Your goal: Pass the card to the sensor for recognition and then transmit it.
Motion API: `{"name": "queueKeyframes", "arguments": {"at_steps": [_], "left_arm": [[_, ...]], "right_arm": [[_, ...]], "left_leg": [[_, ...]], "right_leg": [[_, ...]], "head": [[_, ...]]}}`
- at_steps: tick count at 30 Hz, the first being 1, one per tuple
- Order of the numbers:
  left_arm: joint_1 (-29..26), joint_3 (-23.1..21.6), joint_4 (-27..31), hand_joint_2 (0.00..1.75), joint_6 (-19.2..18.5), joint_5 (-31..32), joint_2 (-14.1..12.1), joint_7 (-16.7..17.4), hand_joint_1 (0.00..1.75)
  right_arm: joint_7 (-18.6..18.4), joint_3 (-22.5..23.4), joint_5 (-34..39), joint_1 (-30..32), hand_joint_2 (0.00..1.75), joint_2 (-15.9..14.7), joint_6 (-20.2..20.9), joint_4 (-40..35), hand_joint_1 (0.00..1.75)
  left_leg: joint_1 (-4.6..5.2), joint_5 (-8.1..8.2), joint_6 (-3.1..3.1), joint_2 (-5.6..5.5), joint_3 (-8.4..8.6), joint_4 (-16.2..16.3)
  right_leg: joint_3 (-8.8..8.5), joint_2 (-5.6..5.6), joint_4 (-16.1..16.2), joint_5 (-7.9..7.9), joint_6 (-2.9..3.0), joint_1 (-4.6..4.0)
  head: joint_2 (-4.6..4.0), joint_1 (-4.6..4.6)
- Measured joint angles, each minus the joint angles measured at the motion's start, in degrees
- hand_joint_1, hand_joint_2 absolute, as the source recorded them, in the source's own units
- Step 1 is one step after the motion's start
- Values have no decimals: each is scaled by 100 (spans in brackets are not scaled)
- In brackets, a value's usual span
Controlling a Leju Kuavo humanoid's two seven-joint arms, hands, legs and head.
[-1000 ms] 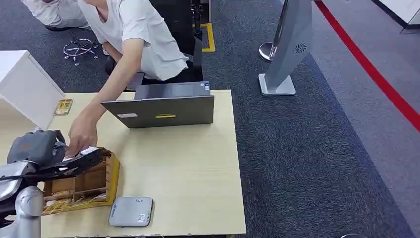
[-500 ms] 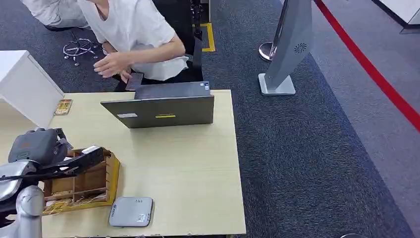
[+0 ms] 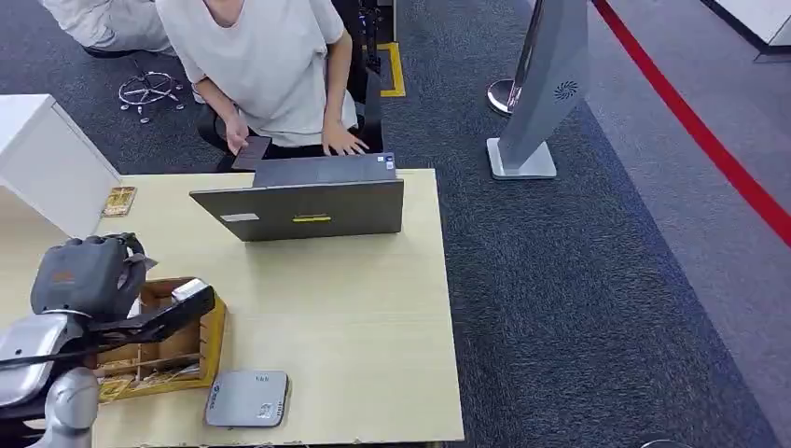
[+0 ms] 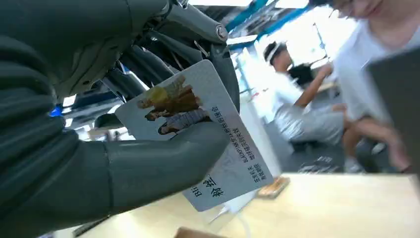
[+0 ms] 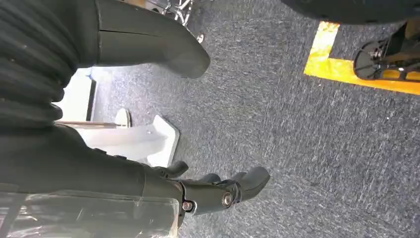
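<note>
Starting at the left of the head view, we see our left hand (image 3: 93,280) raised over the pale wooden table (image 3: 354,317), its dark fingers reaching out above the wooden organizer box (image 3: 177,350) that sits just below and beside it. In the left wrist view the hand (image 4: 99,148) grips the card (image 4: 208,139): the thick grey thumb (image 4: 163,163) presses across the card's printed face and the darker fingers (image 4: 198,29) back it from the other side, so the card is pinched firmly and stands clear of the table. The card is white with a small colour picture and lines of print. In the head view a pale edge of it (image 3: 189,290) shows at the fingertips.

Just beyond the box from the hand, near the table's front edge, lies the grey card sensor (image 3: 247,399), flat and apart from the card. Farther from the hand, across the table, stands an open laptop (image 3: 308,207) with its back toward us. Behind it sits a person in a white shirt (image 3: 266,65), one hand holding a dark phone (image 3: 250,152), the other resting on the laptop's far side.

To the right, on the dark carpet, stands a grey kiosk stand (image 3: 546,93).

Our right hand (image 5: 148,148) hangs over the carpet (image 5: 297,148); its fingers (image 5: 233,188) are loosely spread and hold nothing.
</note>
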State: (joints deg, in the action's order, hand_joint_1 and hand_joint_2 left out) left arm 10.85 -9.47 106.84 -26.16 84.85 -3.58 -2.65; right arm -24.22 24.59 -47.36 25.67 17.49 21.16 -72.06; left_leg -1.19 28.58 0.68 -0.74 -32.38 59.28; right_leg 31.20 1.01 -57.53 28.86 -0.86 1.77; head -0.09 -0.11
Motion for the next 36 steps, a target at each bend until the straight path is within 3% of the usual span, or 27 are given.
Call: {"name": "queueKeyframes", "arguments": {"at_steps": [6, 13, 21, 27, 36], "left_arm": [[-420, -743, 577, 175, 723, -293, 44, -57, 175], [-672, -1202, 942, 175, 959, -356, 52, -48, 175], [-792, -1320, 1053, 175, 924, -402, 50, -22, 175], [-1244, -1427, 1027, 175, 246, -288, -26, 381, 175], [-1616, -1427, 767, 175, 54, -212, -42, 595, 175]], "right_arm": [[-136, -385, 118, 288, 175, 0, -61, -302, 0], [-192, -645, 105, 497, 175, 0, -33, -540, 0], [-192, -721, 74, 549, 175, 0, -15, -634, 0], [-203, -717, -16, 526, 175, 0, 29, -662, 0], [-201, -655, -140, 426, 175, 0, 112, -660, 0]], "left_leg": [[0, 2, 2, 1, 0, 0], [-1, 1, 2, 1, 2, -1], [0, -1, 0, 1, 1, -1], [0, 1, 3, 2, 0, -1], [-1, 0, 1, 2, 0, -1]], "right_leg": [[2, 0, 1, 0, 0, 0], [2, -1, 0, 0, 1, -1], [0, 0, 0, -1, 0, 0], [4, 1, 0, 0, 1, 0], [2, -1, 0, 0, 1, -1]], "head": [[0, 0], [0, -2], [0, 0], [0, -2], [0, -2]]}}
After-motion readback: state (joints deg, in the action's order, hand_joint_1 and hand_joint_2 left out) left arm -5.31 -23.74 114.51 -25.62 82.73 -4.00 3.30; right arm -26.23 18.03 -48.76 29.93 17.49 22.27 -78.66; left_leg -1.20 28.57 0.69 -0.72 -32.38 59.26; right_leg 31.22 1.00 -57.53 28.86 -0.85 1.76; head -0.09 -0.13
